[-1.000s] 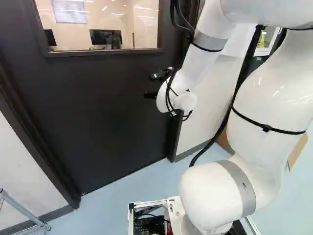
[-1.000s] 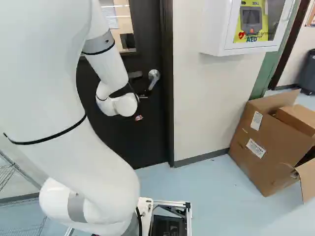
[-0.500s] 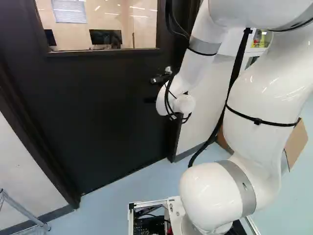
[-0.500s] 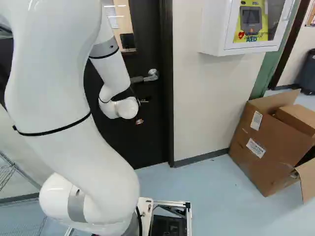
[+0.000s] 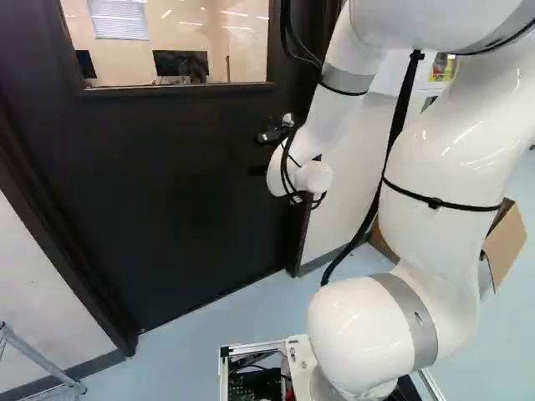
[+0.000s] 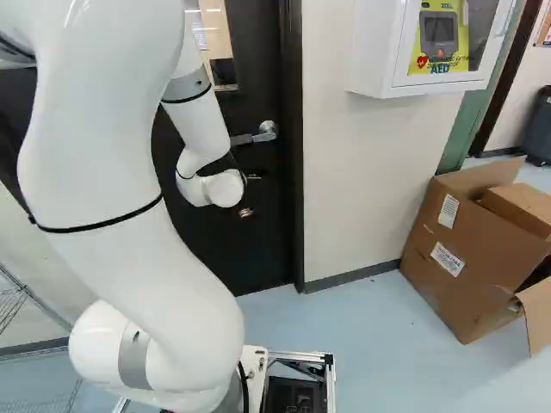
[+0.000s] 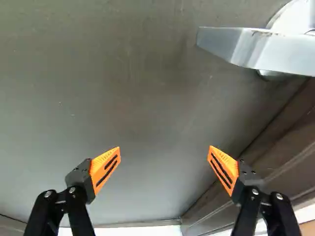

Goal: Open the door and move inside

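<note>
Door (image 5: 167,192): closed, spanning left of the lever handle (image 7: 275,49), which is level. End effector (image 5: 258,170): below the handle, apart from it, fingers (image 7: 105,169) set wide. Window (image 5: 205,42): up and left of the handle. White wall cabinet (image 6: 372,52) and cardboard box (image 6: 448,275): right of the handle

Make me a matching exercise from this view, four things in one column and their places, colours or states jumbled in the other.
1 door
2 handle
3 cardboard box
4 tool

A on the floor, flaps open
B dark, with a window
C fingers apart, nothing between them
D silver, mounted on the door

Right pairs: 1-B, 2-D, 3-A, 4-C
</note>
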{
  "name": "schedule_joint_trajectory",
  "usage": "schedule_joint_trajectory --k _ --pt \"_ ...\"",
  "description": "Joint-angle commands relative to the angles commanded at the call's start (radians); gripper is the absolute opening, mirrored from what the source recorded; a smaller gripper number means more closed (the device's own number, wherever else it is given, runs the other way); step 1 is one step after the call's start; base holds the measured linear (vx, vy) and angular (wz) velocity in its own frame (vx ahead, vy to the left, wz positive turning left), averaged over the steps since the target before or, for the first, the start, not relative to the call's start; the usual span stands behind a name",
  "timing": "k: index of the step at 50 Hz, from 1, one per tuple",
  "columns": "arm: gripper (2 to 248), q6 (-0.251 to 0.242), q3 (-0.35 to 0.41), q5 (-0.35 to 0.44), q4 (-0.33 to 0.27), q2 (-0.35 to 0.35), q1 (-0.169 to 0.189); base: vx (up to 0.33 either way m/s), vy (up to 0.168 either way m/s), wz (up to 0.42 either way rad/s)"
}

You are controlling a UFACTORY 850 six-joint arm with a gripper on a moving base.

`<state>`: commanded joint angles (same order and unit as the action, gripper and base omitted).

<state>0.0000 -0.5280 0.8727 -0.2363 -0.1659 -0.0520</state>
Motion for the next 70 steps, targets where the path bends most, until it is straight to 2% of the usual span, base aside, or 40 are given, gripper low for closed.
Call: schedule_joint_trajectory --k 44,70 --pt "247 0.000 -0.134 0.000 -0.003 -0.115 0.017 0.000 0.000 0.000" --pt "247 0.000 -0.233 0.000 -0.065 -0.197 0.019 0.000 0.000 0.000"
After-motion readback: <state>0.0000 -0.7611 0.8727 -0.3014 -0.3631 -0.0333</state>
